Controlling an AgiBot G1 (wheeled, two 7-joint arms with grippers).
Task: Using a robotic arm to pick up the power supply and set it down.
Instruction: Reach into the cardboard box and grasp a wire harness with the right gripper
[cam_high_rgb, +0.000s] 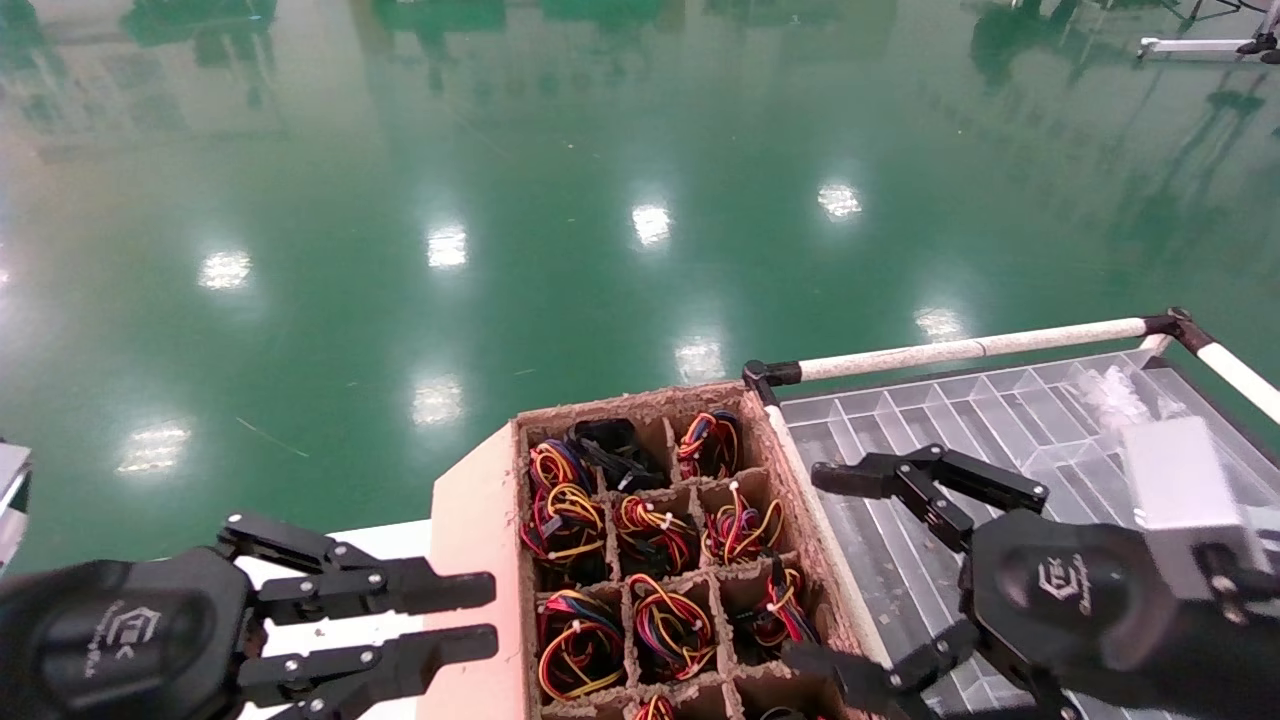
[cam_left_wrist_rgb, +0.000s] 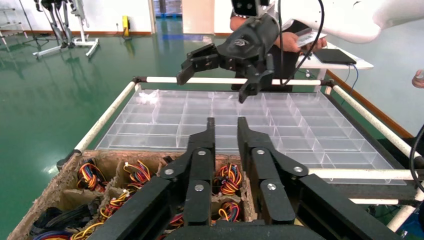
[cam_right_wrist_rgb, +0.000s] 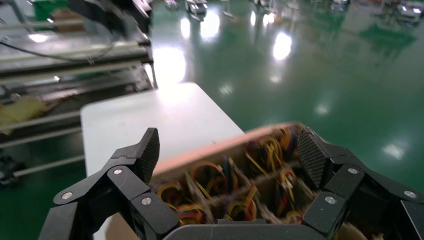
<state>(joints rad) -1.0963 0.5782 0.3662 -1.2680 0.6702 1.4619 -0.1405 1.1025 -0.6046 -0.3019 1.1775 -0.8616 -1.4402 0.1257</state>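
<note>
Several power supplies sit in the cells of a brown cardboard tray (cam_high_rgb: 478, 520). Mostly their tied red, black and yellow wire bundles show, such as one power supply (cam_high_rgb: 670, 628) near the front; the metal bodies are largely hidden under the wires. My right gripper (cam_high_rgb: 815, 570) hangs wide open over the tray's right edge, with nothing between its fingers. The right wrist view shows that gripper (cam_right_wrist_rgb: 227, 145) above blurred wire bundles (cam_right_wrist_rgb: 235, 200). My left gripper (cam_high_rgb: 492, 617) waits left of the tray, fingers parallel with a narrow gap, holding nothing; the left wrist view looks past it (cam_left_wrist_rgb: 225, 122) over the tray.
A clear plastic compartment organizer (cam_high_rgb: 1000, 400) lies right of the tray, framed by white rails (cam_high_rgb: 970, 348). The tray rests on a white table (cam_high_rgb: 390, 545). Glossy green floor lies beyond. A person stands behind the far rail (cam_left_wrist_rgb: 295, 42).
</note>
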